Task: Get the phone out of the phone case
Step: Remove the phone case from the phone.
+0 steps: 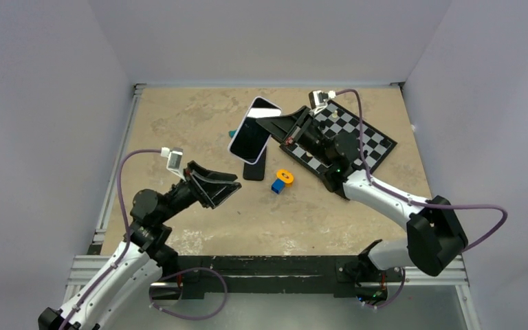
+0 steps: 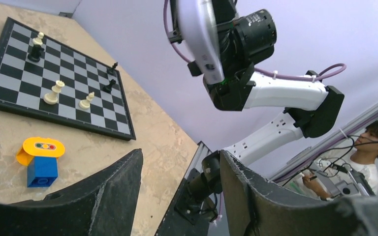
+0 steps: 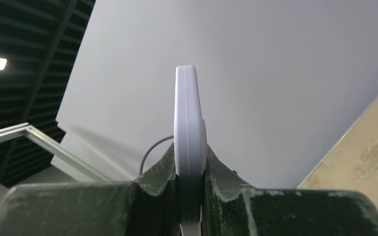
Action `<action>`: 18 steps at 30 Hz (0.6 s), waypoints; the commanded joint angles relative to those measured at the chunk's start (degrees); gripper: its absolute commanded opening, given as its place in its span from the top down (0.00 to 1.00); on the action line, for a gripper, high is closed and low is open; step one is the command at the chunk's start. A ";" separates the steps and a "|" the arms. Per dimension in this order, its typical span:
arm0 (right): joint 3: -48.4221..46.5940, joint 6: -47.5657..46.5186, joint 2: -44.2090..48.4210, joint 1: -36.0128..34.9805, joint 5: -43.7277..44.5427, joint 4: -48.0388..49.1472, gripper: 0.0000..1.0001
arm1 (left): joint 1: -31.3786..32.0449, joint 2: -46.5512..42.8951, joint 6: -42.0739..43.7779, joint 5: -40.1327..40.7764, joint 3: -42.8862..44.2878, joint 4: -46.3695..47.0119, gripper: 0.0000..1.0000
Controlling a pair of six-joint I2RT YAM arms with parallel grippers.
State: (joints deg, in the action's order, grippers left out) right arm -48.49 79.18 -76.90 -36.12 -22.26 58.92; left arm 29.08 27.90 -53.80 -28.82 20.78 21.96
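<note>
Tan table between pale walls, seen from above: your right gripper pinches the phone by one edge, lifted off the table. Directly beneath it lies a dark flat piece, likely not the case, though that is only a judgement. Your left gripper, jaws spread and empty, hangs well apart from both.

Left wrist: nothing sits between the spread jaws.

Right wrist: the jaws press on the phone's pale rim alone. So narrow a hold could let it pivot or slip and drop. No brand or writing is legible.

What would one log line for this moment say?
right claw: shut on phone, above table | left claw: open, empty | case: likely still on phone
</note>
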 commanded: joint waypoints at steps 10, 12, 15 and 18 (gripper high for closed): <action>-4.03 -1.86 -5.63 -4.59 7.86 4.32 1.00 | 0.36 9.48 -3.88 3.74 -0.54 19.95 0.51; -3.41 -1.60 -5.63 -4.70 8.17 4.89 1.00 | 0.34 9.89 -4.03 4.19 -0.69 20.66 0.56; -3.35 -0.94 -5.88 -4.89 8.13 5.35 1.00 | 0.34 10.60 -4.88 4.94 -1.08 22.34 0.60; -3.11 -0.95 -5.47 -4.86 8.42 5.59 1.00 | 0.34 11.52 -5.76 5.13 -1.31 23.82 0.61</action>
State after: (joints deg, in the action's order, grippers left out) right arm -48.99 77.65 -84.38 -40.77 -16.05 58.00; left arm 29.08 38.54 -58.15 -25.04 19.90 39.31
